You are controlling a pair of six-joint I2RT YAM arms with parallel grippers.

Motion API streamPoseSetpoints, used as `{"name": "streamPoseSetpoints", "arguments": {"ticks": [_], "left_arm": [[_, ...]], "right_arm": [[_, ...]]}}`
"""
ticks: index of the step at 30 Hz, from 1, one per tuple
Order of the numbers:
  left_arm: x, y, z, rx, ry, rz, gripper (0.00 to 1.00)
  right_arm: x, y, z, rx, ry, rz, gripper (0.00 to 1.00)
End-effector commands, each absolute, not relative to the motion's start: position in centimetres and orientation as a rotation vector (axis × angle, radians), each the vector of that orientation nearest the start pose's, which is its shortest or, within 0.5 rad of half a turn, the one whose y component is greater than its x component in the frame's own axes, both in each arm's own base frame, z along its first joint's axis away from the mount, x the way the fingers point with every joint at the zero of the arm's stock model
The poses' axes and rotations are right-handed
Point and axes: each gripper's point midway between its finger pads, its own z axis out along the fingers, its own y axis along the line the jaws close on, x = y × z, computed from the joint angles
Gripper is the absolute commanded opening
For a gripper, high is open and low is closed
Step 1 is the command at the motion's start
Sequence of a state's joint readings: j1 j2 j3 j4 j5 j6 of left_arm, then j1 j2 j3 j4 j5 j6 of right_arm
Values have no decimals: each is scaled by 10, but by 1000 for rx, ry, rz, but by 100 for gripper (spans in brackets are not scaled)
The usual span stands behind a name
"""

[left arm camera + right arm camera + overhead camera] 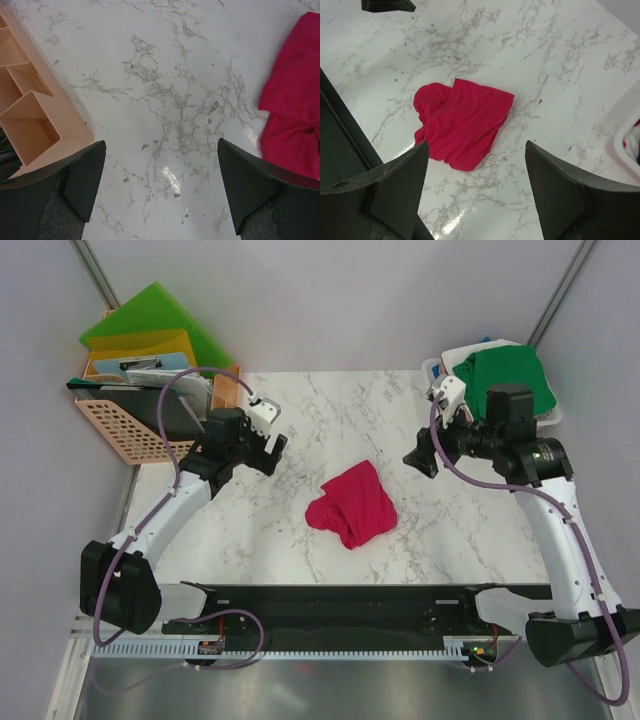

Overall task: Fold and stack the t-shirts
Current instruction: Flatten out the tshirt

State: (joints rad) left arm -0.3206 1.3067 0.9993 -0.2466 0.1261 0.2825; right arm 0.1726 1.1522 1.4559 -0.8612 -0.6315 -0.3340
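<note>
Starting at the upper left of the top view, a peach basket (125,435) holding green and yellow folders (150,320) stands off the work area, apparently just stored there. Just right of it the left gripper (272,447) hangs over bare marble table (330,400), fingers spread wide with nothing between them. In its wrist view the cloth shows only at the right edge, so it seems to be parked clear. At the centre of the frame lies the crimson t-shirt (352,505), bunched and half doubled over, flat on the table and touched by neither arm; folding looks unfinished. Right of it the right gripper (420,460) hovers with its fingers wide apart and empty, its camera looking down on the shirt, likely lining up a grasp. At the upper right a green t-shirt (512,378) sits in a white bin (432,370), probably waiting its turn.
</note>
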Motion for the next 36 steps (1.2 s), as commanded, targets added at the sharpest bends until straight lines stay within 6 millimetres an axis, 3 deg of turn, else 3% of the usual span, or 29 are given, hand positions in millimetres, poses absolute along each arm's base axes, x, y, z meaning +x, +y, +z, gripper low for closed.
{"name": "streamPoseSetpoints", "arguments": {"ticks": [1,4,6,9,12,19,26,30,36], "left_arm": [[370,-137,196,741,1949,-154,100],[371,-138,193,747,1956,-163,100],[371,-139,189,748,1968,-171,100],[370,-139,185,749,1977,-173,100],[370,-138,185,748,1978,-167,100],[370,-140,177,758,1996,-178,100],[371,-139,178,761,1997,-166,100],[371,-138,176,762,2005,-166,100],[372,-138,174,763,2009,-158,100]], "right_arm": [[281,129,251,-867,2091,533,84],[303,109,201,-782,2198,384,82],[320,105,194,-727,2204,336,82],[331,121,201,-718,2198,441,82],[336,134,192,-775,2246,457,81],[344,173,122,-950,2414,540,76],[356,217,112,-972,2392,610,73],[350,231,93,-1035,2424,605,72],[343,242,83,-1075,2429,616,71]]}}
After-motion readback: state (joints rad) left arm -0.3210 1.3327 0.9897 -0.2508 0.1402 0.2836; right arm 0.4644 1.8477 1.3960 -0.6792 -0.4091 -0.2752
